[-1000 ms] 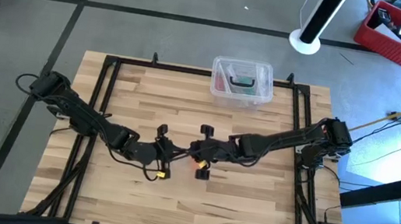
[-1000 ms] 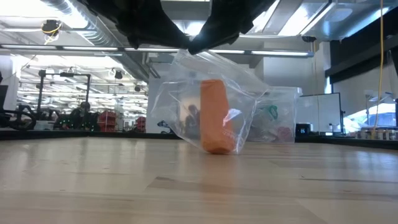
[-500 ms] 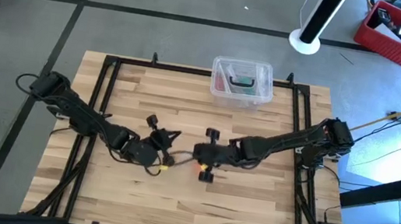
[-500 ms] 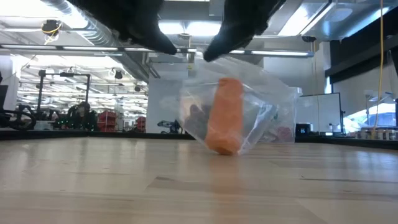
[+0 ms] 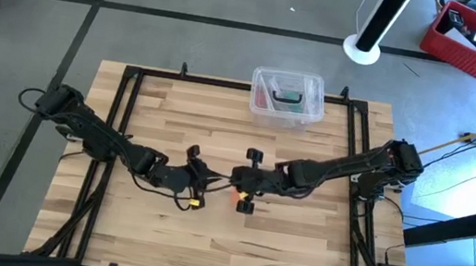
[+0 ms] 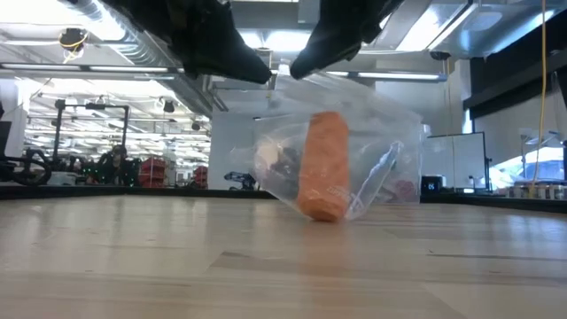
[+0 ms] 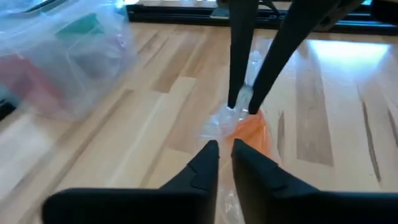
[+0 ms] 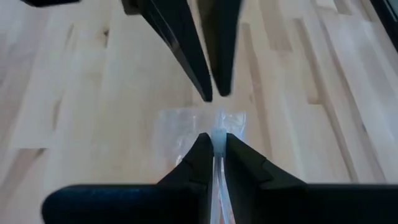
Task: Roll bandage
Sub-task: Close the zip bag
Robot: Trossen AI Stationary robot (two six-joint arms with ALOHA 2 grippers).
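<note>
Bagging step, by the look of it: rolled bandage [image 6: 323, 177] sits inside a clear plastic bag [image 6: 372, 151], bottom resting on the table [image 5: 167, 104]. Right gripper [image 8: 214, 142] pinched on the bag's top edge, roll standing below. Left gripper [image 7: 225, 149] just short of that edge, fingers a slit apart, apparently empty. Next: a second pinch beside the first.
</note>
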